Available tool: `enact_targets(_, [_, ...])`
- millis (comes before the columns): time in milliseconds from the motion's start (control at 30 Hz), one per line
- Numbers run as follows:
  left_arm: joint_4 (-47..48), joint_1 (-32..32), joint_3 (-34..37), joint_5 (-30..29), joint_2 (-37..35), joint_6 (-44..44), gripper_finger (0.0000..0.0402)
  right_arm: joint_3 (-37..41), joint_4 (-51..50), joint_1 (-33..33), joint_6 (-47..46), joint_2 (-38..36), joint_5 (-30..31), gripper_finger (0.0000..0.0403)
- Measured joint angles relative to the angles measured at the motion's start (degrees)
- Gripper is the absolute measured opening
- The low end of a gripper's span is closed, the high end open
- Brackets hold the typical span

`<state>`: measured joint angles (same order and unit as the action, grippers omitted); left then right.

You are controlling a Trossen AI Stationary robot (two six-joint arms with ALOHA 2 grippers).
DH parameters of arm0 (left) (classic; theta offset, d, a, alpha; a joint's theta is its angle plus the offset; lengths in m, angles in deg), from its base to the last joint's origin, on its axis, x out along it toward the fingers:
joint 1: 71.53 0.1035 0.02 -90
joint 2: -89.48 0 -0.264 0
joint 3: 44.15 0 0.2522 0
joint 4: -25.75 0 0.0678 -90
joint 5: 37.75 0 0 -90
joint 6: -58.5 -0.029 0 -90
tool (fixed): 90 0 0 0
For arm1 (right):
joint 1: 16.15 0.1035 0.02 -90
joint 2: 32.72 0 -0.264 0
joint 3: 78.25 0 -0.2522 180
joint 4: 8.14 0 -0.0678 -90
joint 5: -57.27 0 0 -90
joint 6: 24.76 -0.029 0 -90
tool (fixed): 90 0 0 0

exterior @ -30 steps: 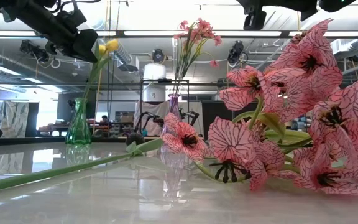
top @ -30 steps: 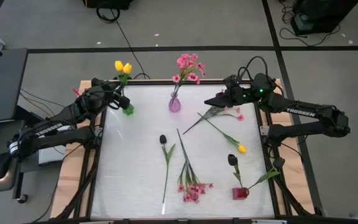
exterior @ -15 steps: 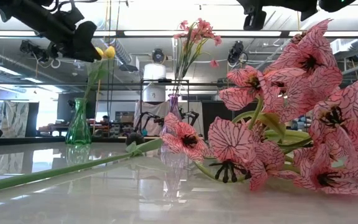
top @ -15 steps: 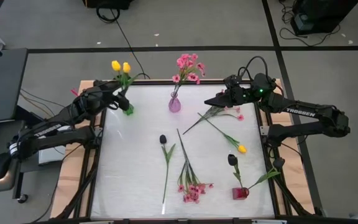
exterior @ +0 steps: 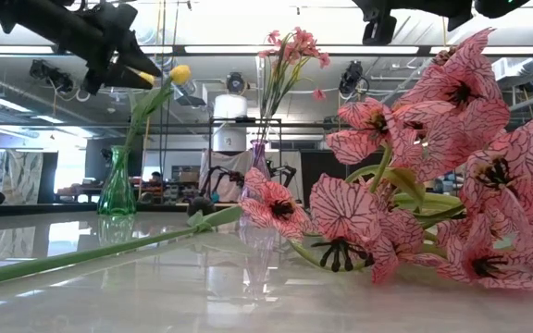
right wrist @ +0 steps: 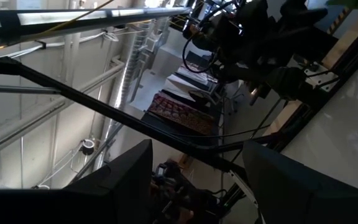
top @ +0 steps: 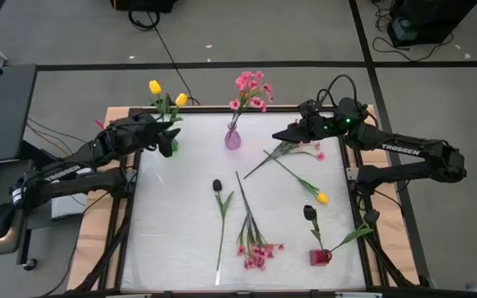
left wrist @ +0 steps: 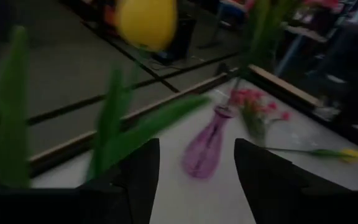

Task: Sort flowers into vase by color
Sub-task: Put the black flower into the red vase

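Left gripper sits at the far left corner by the green vase, jaws apart, nothing between the fingers in the left wrist view — two yellow tulips stand in that vase, one head leaning toward the middle. Looks like a just-released placement, judging by the open jaws right beside the stems

Right gripper hovers over the far right of the table, jaws apart, empty; its wrist view shows mostly the room

Pink vase at far centre already holds a pink spray. Red vase near the front right corner has two dark tulips in it

Still loose on the table:
- pink spray just below the right gripper
- yellow tulip, right of centre
- dark tulip, mid table
- pink spray, front centre

So roughly half done — four stems left, one for yellow, one for dark, two for pink. Right arm seems best placed for the spray beneath it
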<state>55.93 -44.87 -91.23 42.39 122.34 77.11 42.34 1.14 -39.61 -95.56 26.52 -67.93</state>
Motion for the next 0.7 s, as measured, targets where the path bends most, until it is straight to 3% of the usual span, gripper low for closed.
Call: enact_targets(700, [-0.61, -19.19, -0.02, 1.89, 6.36, 18.61, 0.0213, 0.01, 0.01, 0.0, 0.02, 0.0, -0.42, 0.0258])
